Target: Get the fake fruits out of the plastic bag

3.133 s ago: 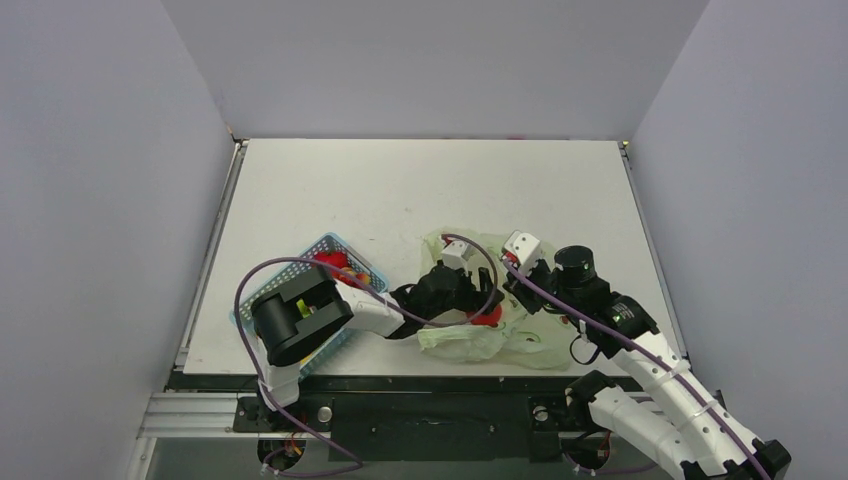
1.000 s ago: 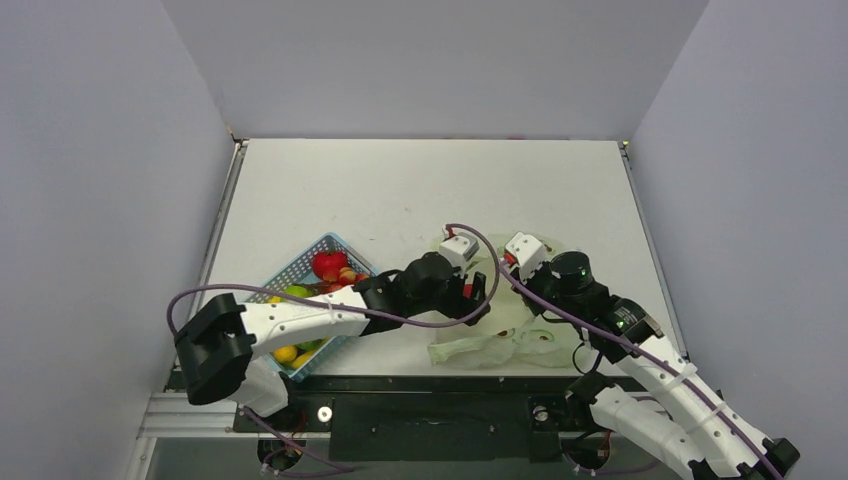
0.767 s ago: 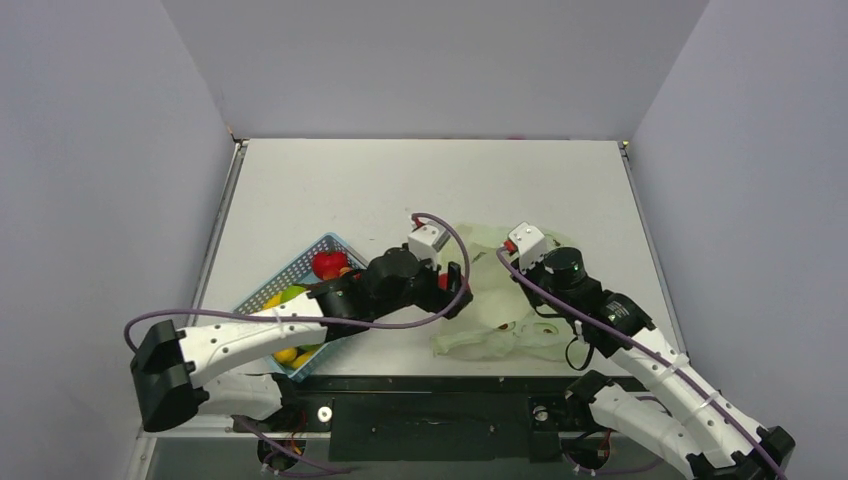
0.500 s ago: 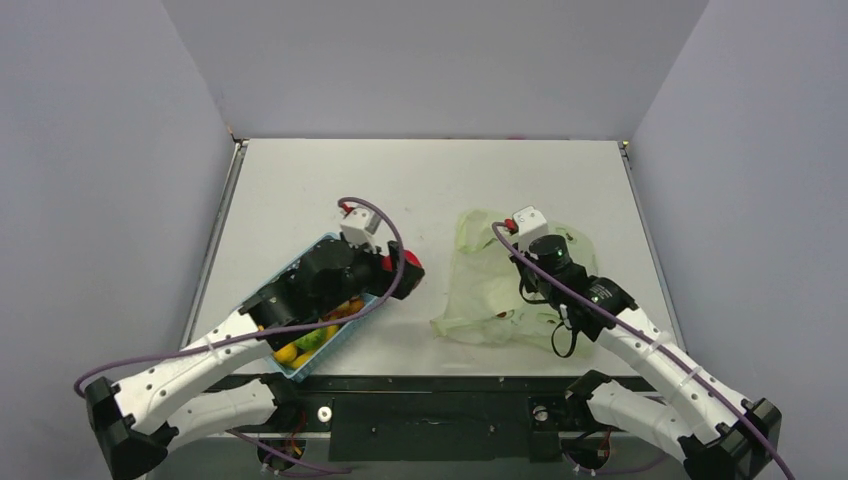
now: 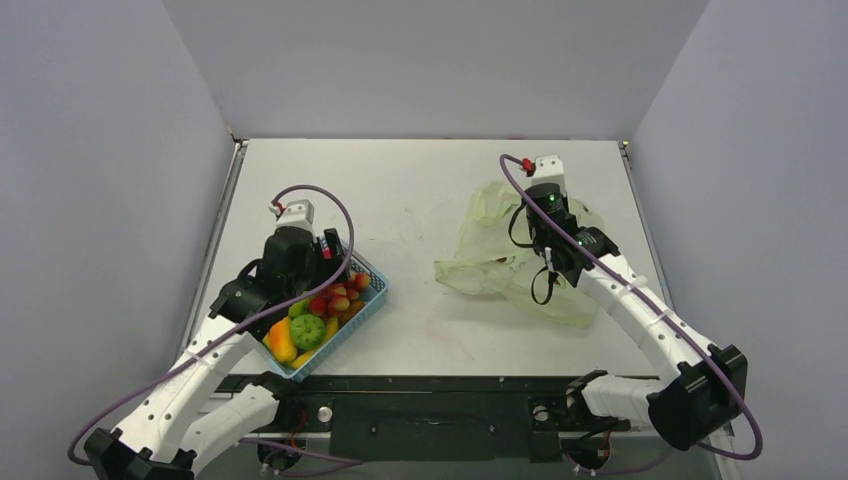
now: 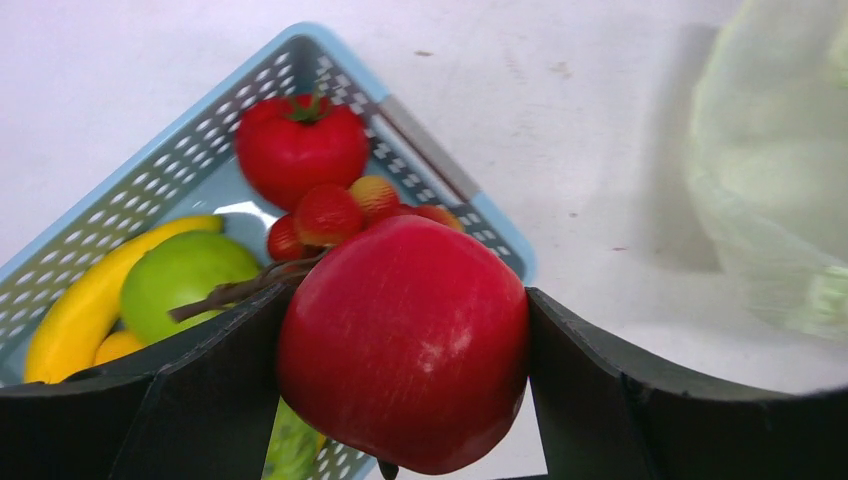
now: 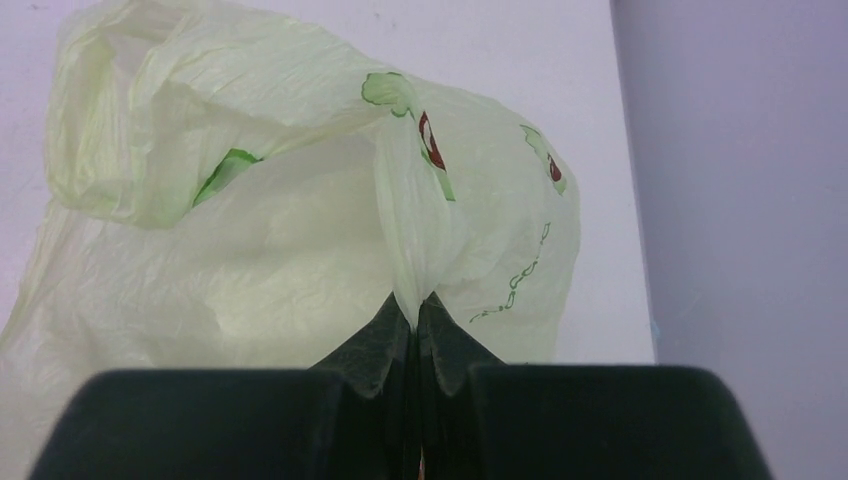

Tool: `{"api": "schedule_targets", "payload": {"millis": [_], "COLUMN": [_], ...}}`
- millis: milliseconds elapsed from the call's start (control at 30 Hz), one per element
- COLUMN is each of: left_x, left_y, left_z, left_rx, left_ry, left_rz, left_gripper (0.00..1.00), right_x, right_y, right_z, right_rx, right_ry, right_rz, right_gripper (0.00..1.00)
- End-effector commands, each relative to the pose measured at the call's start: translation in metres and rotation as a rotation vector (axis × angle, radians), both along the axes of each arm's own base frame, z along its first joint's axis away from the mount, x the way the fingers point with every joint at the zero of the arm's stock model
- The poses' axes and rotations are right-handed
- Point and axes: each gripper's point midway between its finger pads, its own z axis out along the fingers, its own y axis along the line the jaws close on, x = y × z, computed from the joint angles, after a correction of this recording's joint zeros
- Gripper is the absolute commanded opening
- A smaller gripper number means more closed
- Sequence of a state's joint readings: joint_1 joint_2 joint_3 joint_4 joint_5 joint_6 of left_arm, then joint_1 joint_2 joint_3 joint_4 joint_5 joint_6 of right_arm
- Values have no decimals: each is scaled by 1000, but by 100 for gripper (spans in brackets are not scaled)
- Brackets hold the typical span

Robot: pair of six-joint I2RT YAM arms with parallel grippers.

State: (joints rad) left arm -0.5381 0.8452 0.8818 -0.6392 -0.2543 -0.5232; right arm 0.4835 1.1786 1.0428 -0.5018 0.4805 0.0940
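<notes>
One at a time, and gripping the red apple (image 6: 405,345) right now: left gripper (image 6: 407,300) spread wide around it, bearing on both flanks, poised above the right-hand rim of the blue basket (image 6: 150,190) at the near left of the table (image 5: 400,180). Heading for company in there: glossy tomato (image 6: 300,145), berry cluster (image 6: 335,215), light green round fruit (image 6: 185,280), banana (image 6: 75,320).

Over on the right, pinching a fold of the plastic bag (image 7: 250,260) with the right gripper (image 7: 415,315), fingers (image 7: 380,350) pressed tight together, holding that pleat up while the rest drapes on the tabletop. Impossible to tell from here about any fruit left inside the film.

Now for doing it well. Shift a touch further in over the basket, away from the rim, so as not to bounce off the lattice edge. Aim for a gap rather than the top of the berries; round and slick, likely to roll. Come down low before letting go, open gently, then rise straight up. Keep the bag pinch steady meanwhile.
</notes>
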Motion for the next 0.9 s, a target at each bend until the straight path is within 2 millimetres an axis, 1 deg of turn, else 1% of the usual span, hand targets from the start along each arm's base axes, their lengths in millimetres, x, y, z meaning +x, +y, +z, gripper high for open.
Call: {"api": "schedule_targets", "payload": {"millis": [0,33,67,100,133,167,200,300,333,367,400,500,567,600,633,667,700,733,767,800,867], "left_x": [1,-2,-5,-9,-13,-18,-24,-42,-46,-50,-51,-51,-52,-54,-55,-56,-56,-55,-55,-55,-57], "left_y": [46,58,64,74,78,88,93,119,123,129,130,137,143,148,150,153,153,153,153,153,154], "left_z": [2,2,1,5,2,7,3,2,-1,-7,-7,-8,-14,-18,-21,-22,-24,-22,-24,-25,-23], "left_rx": [57,59,60,46,39,35,35,26,16,17,1,-2,23,43,51,53,54,45,39,36,22], "left_ry": [38,35,31,4,1,-34,-32,-84,-88,-102,-114,-145,-134,-124,-119,-120,-121,-132,-138,-139,-151], "left_rz": [229,303,334,387,417,452,477,591,615,637,651,693,737,770,785,806,810,811,810,809,814], "left_gripper": [0,0,0,0,0,0,0,0,0,0,0,0,6,12,15,20,26,29,37,40,57], "right_x": [28,31,33,36,38,39,40,40,39,38,37,35,35,35,34,33,32,32,32,31,31], "right_y": [-15,-14,-13,-12,-10,-8,-7,-2,-3,-5,-7,-10,-8,-9,-9,-9,-9,-9,-8,-8,-8], "right_z": [37,36,41,39,42,40,39,33,27,26,21,15,16,18,20,23,23,26,26,28,27], "right_rx": [-33,-40,-33,-33,-28,-24,-20,-8,-10,-9,-11,-7,-1,0,4,7,9,11,14,16,14], "right_ry": [-97,-88,-98,-92,-97,-93,-92,-84,-80,-86,-83,-78,-81,-85,-89,-96,-99,-104,-107,-111,-110], "right_rz": [-103,-103,-101,-96,-93,-85,-81,-56,-60,-71,-78,-87,-76,-74,-72,-70,-68,-64,-62,-60,-57], "right_gripper": [0,0,0,0,0,0,0,0,0,0,0,0,0,0,0,0,0,0,0,0,0]}}
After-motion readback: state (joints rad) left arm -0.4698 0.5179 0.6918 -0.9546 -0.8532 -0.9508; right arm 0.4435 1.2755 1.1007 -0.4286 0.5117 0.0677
